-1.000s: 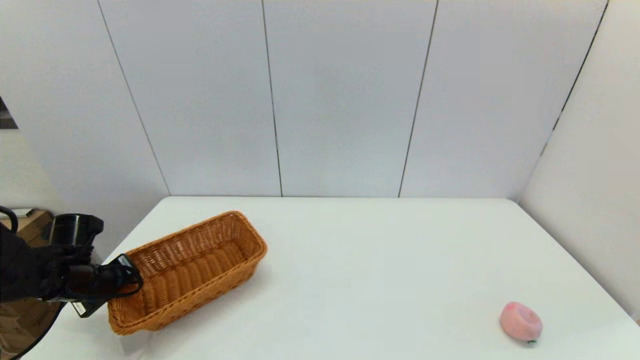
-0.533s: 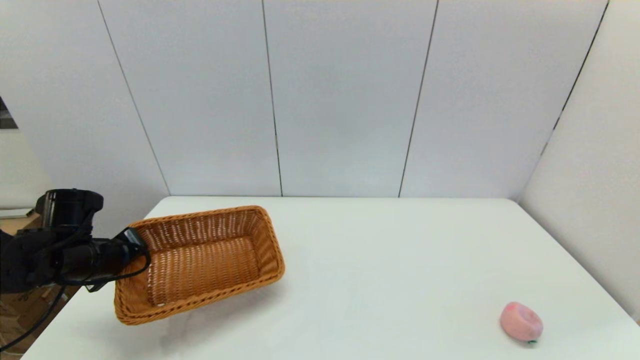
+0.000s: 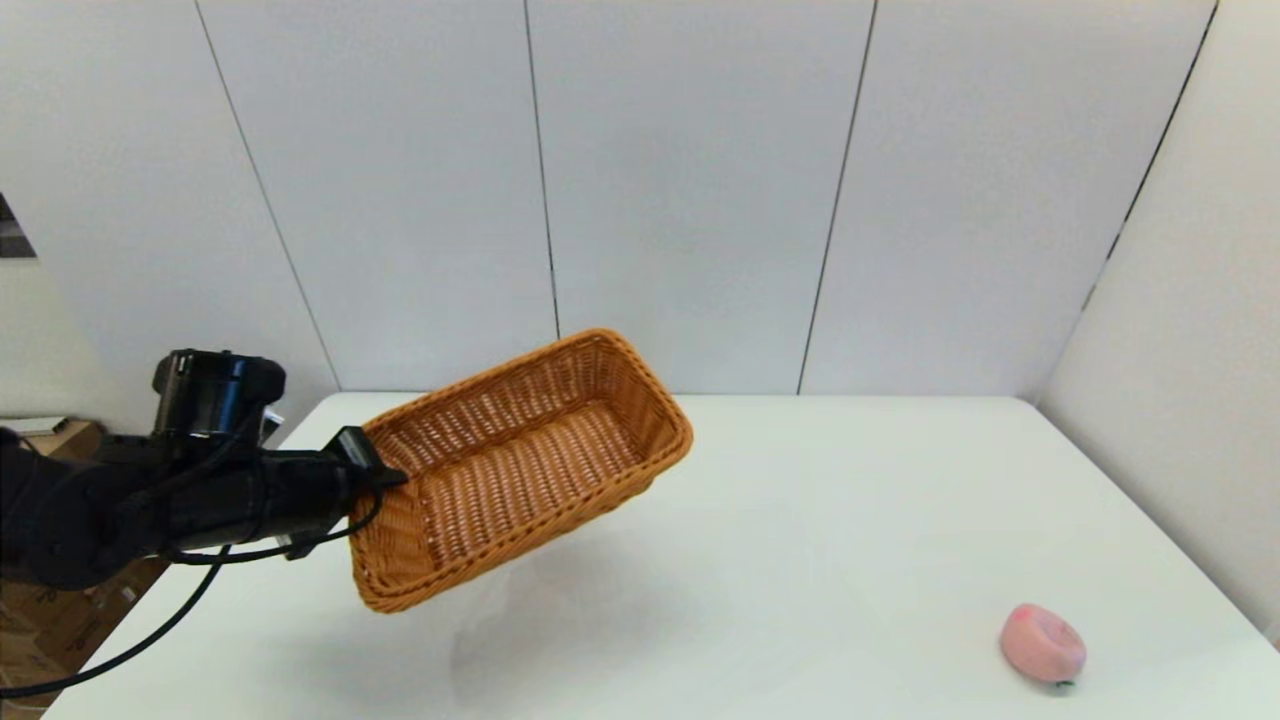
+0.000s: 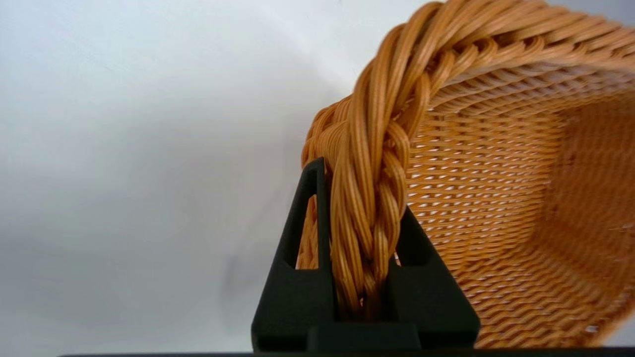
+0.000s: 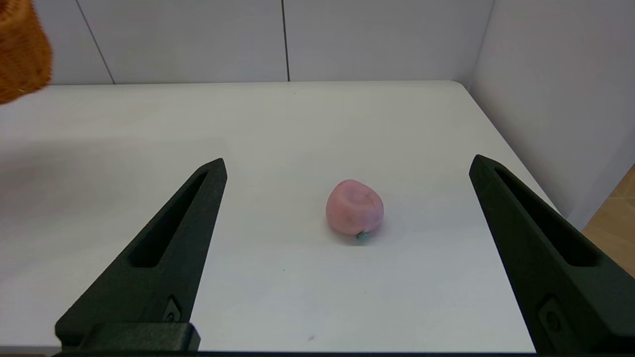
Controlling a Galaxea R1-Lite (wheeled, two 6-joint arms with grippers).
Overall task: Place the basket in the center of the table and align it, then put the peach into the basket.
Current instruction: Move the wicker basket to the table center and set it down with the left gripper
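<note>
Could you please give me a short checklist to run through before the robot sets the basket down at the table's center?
1. Left gripper clamped on the braided rim of the basket: ok.
2. Basket lifted off the table: ok, shadow beneath it.
3. Basket level: not ok, tilted.
4. Basket over the table's center: not ok, left of the middle.
5. Peach out of the path: ok, near right corner.
6. Right gripper open, ready facing the peach: ok.
</note>
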